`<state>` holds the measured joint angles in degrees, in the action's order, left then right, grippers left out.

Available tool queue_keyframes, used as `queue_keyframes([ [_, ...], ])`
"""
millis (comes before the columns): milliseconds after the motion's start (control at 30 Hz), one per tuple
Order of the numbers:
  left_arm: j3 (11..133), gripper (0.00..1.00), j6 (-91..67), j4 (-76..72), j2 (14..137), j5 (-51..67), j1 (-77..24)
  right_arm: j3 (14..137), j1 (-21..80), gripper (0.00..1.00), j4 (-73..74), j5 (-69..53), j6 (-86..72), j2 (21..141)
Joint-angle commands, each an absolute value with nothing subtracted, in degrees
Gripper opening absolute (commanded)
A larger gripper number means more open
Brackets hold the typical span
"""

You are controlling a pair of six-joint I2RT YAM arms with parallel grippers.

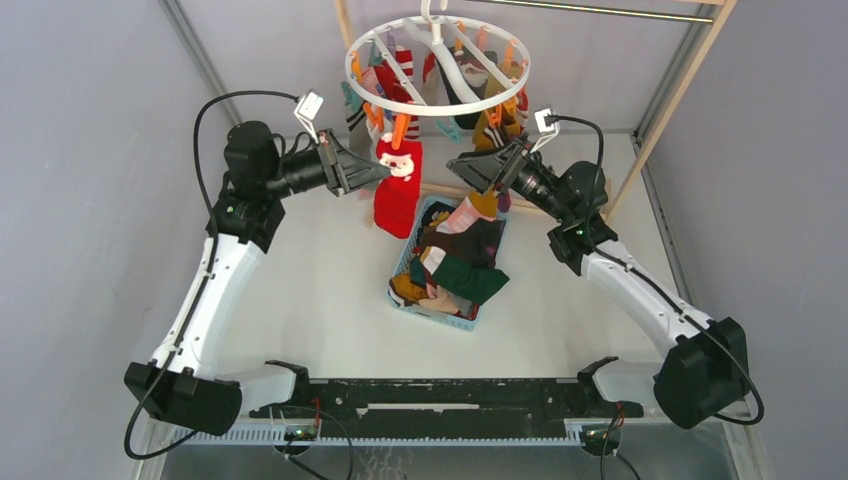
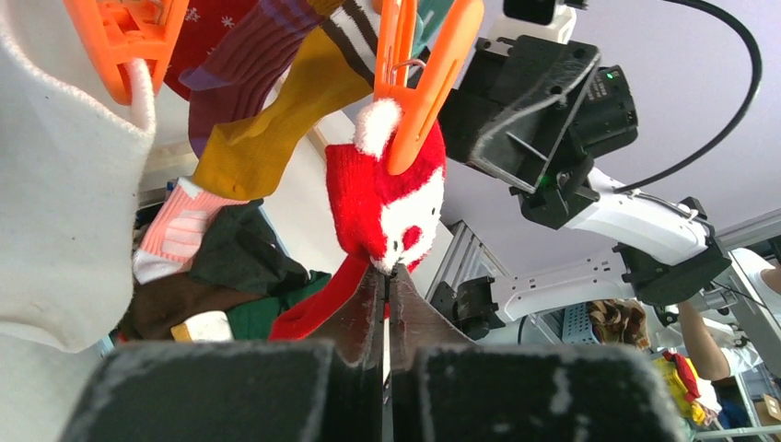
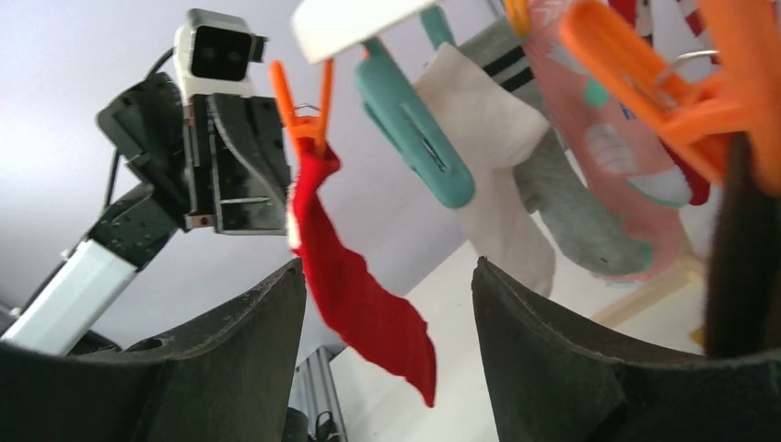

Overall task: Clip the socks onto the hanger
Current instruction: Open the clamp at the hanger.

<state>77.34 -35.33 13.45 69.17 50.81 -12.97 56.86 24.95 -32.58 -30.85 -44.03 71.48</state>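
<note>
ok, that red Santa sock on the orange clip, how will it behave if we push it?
The Santa sock is probably floppy: it drapes limp below the orange clip, with its toe end bent. It is likely light, since one small clip carries it. A sideways push would probably just swing it, because it dangles from the clip.

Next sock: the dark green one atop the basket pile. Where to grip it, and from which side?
Probably pinch the green sock at its right end by the basket rim, with the open right gripper descending from above: it lies flat and uppermost.
</note>
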Motion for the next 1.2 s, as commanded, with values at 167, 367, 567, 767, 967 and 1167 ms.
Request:
queue_keyframes([
  [167, 79.48, 0.00, -34.53, 13.17, 66.88, 52.84, -12.66, 59.55, 24.28, 0.72, -42.78, -27.20, -42.05, 76.73],
  [367, 79.60, 0.00, -34.04, 13.79, 66.80, 53.07, -12.58, 61.64, 24.48, 0.71, -52.04, -29.46, -46.70, 81.00],
  [567, 79.55, 0.00, -34.01, 13.85, 66.73, 53.16, -12.50, 63.01, 24.91, 0.64, -55.85, -29.51, -48.99, 83.03],
  [767, 79.40, 0.00, -33.99, 13.86, 66.45, 53.28, -12.01, 64.25, 25.44, 0.57, -57.86, -29.76, -50.50, 84.59],
  [967, 79.62, 0.00, -34.23, 13.85, 66.03, 53.71, -11.70, 65.24, 26.54, 0.51, -56.36, -29.32, -48.96, 85.38],
  [1167, 79.54, 0.00, -34.41, 13.87, 65.74, 53.87, -11.40, 65.64, 27.03, 0.43, -56.31, -31.19, -49.21, 85.62],
])
